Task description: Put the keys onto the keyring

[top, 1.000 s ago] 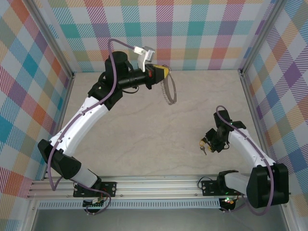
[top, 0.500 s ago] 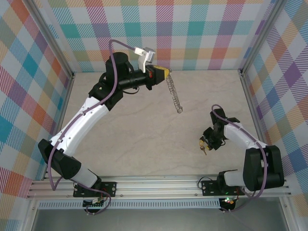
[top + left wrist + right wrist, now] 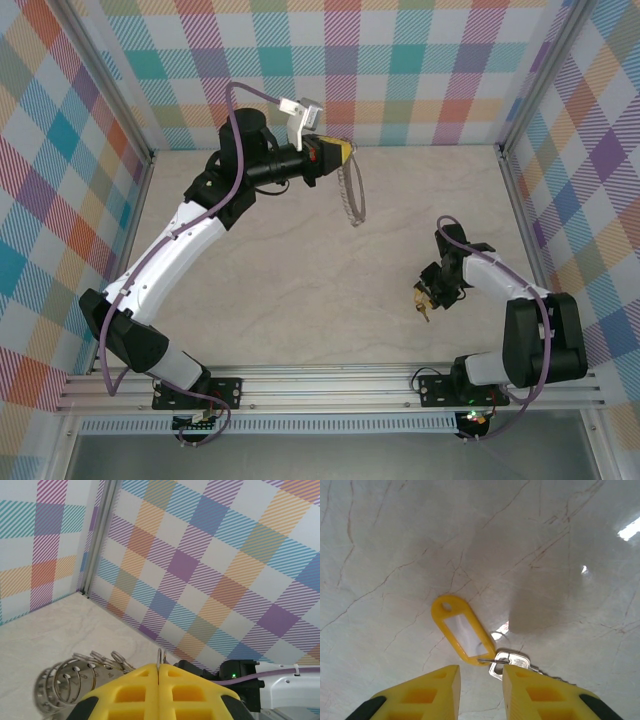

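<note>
From above, the keyring (image 3: 352, 195) is seen hanging from the left gripper (image 3: 337, 152) over the far side of the table (image 3: 260, 260). It is well apart from the key (image 3: 422, 305), which lies flat just beside the right gripper (image 3: 432, 292). The right arm is judged much the nearer to it.

At the left wrist, the jaws are pressed together on the ring's thin wire, and its loops are bunched to the lower left.

At the right wrist, the jaws are spread partway, with nothing held. The key is found just ahead of the gap, by one fingertip. Its yellow tag (image 3: 461, 630) runs diagonally away to the upper left.
</note>
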Tool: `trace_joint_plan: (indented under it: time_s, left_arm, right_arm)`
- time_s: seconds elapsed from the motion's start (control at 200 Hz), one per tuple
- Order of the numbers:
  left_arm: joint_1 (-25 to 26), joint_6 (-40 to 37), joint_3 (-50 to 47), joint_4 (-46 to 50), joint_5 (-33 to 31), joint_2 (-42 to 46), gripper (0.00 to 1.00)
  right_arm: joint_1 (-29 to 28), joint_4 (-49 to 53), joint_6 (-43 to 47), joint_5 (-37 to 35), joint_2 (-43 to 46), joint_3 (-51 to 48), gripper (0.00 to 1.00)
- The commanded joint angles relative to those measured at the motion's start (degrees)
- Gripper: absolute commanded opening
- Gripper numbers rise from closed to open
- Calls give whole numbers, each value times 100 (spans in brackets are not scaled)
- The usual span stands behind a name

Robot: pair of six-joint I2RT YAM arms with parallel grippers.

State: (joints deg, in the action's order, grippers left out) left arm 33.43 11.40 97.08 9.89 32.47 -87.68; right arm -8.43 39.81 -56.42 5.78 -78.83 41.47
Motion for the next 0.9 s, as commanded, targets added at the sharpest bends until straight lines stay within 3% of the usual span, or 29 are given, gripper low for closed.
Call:
trace_joint_plan:
  time_s: [0.0,0.895]
  left_arm:
    - [-59,90,15,-432,104,98,0]
    - [-59,134,-57,-481,60,123,0]
  right_arm:
    - [-10,-25,-26,19,-78,64,28]
    - [-13,-267,-36,107,-300,-130,24]
